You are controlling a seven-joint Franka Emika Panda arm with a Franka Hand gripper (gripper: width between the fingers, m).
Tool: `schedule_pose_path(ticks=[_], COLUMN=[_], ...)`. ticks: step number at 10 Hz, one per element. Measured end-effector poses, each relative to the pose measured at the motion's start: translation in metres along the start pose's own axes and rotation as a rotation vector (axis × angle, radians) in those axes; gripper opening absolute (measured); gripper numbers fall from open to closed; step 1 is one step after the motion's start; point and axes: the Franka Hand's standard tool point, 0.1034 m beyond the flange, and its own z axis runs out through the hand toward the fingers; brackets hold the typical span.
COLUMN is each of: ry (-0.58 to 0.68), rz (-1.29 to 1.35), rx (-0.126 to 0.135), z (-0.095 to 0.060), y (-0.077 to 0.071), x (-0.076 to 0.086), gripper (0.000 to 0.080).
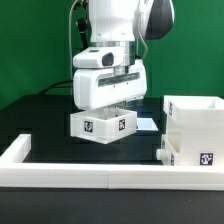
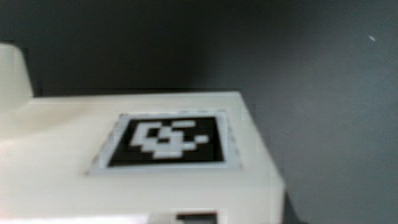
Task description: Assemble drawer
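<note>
A small white tray (image 1: 105, 125) with two square tags on its near faces is held just above the table in my gripper (image 1: 118, 102). The fingers reach down onto its top rim and look closed on it. In the wrist view the tray (image 2: 107, 200) fills the lower half, very close, with one tag (image 2: 169, 143) facing the camera. My fingertips are hidden there. The tall boxy case (image 1: 197, 120) stands at the exterior view's right, with a tag low on its front. A second small white part (image 1: 172, 150) lies against its lower left side.
A long low white border wall (image 1: 90, 168) runs along the front and up the exterior view's left side. The marker board (image 1: 146, 123) lies flat behind the tray. The table is black and the backdrop is green.
</note>
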Motion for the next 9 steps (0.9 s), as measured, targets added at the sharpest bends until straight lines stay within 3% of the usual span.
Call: schedule_pose_path(ticks=[4,7,9], ry=[-0.010,-0.031,-0.034], rz=[-0.303,-0.498,-0.545], rx=[-0.004,0.006,0.009], z=[0.002,-0.003,-0.001], y=[0.004,0.017,0.016], x=[-0.003,0.011,0.009], gripper=[0.0041,0.0041,0.0041])
